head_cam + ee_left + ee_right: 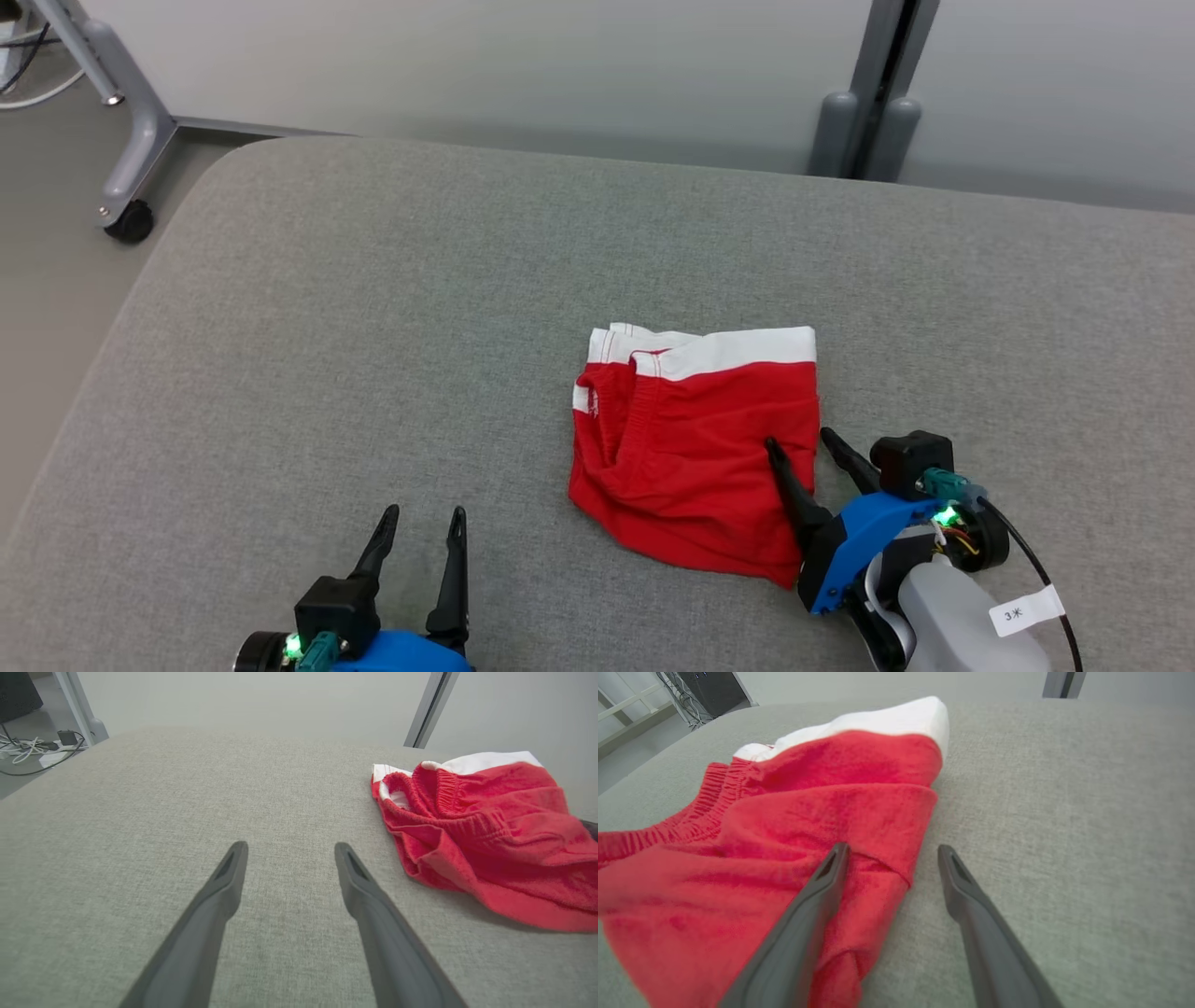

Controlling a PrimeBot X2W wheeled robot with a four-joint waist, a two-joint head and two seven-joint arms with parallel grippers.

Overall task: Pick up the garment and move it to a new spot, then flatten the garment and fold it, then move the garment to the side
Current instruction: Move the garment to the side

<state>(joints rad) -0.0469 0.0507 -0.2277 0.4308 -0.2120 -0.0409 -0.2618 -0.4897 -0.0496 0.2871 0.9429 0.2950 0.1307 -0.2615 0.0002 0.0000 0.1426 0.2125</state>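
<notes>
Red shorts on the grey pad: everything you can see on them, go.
The red shorts lie roughly folded into a rumpled square on the grey pad. Soft knit-looking fabric, white band along the far edge, gathered elastic waistband at the left. The open right end effector straddles the near right edge: one finger over the cloth, one beside it.

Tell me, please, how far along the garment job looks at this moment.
Not done yet: the red garment lies folded in a compact, roughly square bundle on the grey cushion. In hand: the right gripper, open, straddles its right edge, gripping nothing; the left gripper is open over bare cushion. Left: probably moving the garment aside.
</notes>
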